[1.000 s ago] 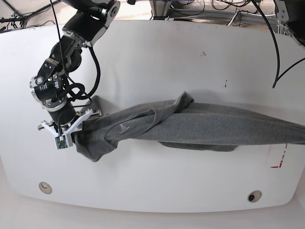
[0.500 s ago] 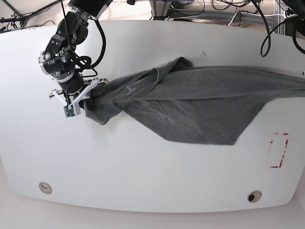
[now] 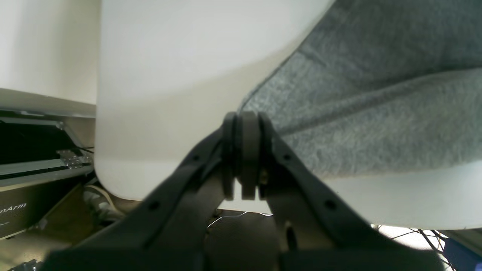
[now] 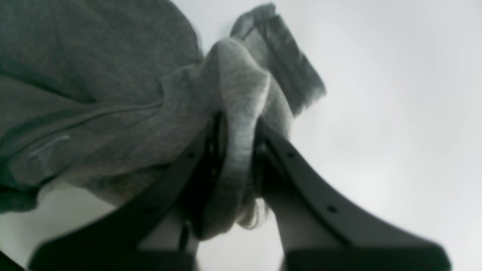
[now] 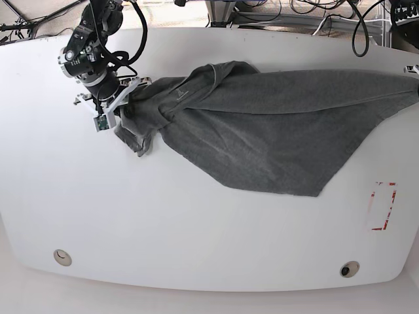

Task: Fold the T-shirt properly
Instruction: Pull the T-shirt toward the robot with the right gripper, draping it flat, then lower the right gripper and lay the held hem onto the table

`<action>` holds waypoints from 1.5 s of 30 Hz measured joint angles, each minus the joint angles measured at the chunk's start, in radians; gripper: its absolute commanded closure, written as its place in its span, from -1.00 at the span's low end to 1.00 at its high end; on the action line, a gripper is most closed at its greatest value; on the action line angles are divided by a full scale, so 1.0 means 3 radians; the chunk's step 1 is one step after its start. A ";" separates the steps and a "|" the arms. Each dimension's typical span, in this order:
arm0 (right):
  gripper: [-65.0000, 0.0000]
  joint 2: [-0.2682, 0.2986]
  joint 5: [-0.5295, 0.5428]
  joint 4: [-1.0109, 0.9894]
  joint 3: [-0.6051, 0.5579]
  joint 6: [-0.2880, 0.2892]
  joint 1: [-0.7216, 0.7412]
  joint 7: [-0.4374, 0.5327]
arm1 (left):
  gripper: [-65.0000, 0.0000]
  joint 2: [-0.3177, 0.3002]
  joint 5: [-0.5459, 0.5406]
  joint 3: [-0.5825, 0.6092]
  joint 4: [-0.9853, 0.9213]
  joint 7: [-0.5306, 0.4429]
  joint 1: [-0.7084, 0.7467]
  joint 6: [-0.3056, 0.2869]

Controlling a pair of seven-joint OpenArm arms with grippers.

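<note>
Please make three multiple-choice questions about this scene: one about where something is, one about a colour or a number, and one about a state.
1. In the base view, where is the red rectangle mark on the table?
A. near the right edge
B. under the shirt's collar
C. at the far left edge

2. What colour is the T-shirt?
A. bright yellow
B. dark grey
C. white

3. How does the right gripper stand?
A. wide open above bare table
B. shut on a bunch of the T-shirt
C. holding a cup

Answers: 1 A, the red rectangle mark lies on the table below the cloth's right part. 2 B, the T-shirt is plain dark grey. 3 B, the right gripper has a fold of cloth pinched between its fingers.
</note>
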 measured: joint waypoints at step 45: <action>-0.53 0.0149 0.1715 0.0120 0.0378 0.0052 -0.0824 0.0043 | 1.00 -0.0015 0.0788 -0.0003 0.0000 -0.0047 0.0009 -0.0003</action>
